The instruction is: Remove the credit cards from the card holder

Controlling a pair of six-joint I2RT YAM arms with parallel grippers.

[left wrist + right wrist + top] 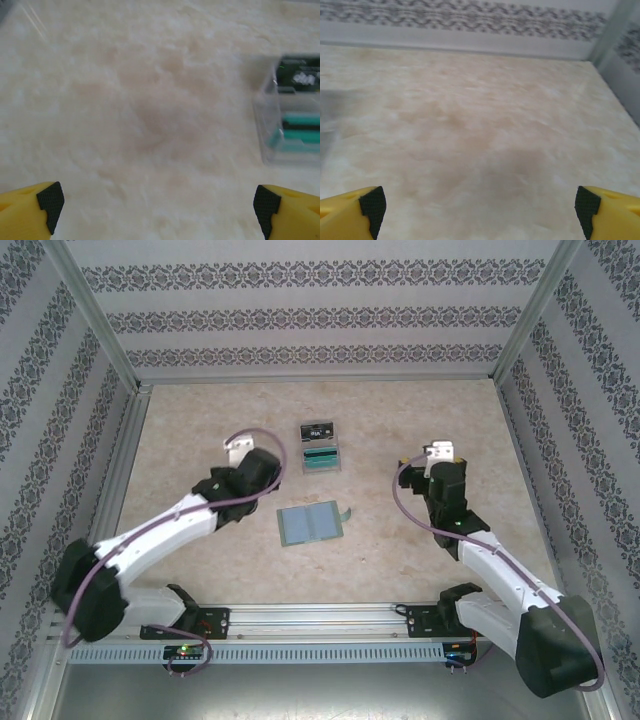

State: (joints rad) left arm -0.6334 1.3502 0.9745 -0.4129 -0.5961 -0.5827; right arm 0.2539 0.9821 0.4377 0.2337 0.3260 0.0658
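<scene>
Mottled beige bench [200, 420] carries the card holder [312, 524], spread flat near its middle; toward the far edge a clear rectangular tray [340, 462] holds the credit cards [322, 457] (thin, black and teal). Left gripper [236, 448] and right gripper [439, 451] both gape, grasping nothing.

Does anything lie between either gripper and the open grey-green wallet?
Nothing visible: bare beige table separates the open left gripper and right gripper from the flat sage bifold wallet.
</scene>
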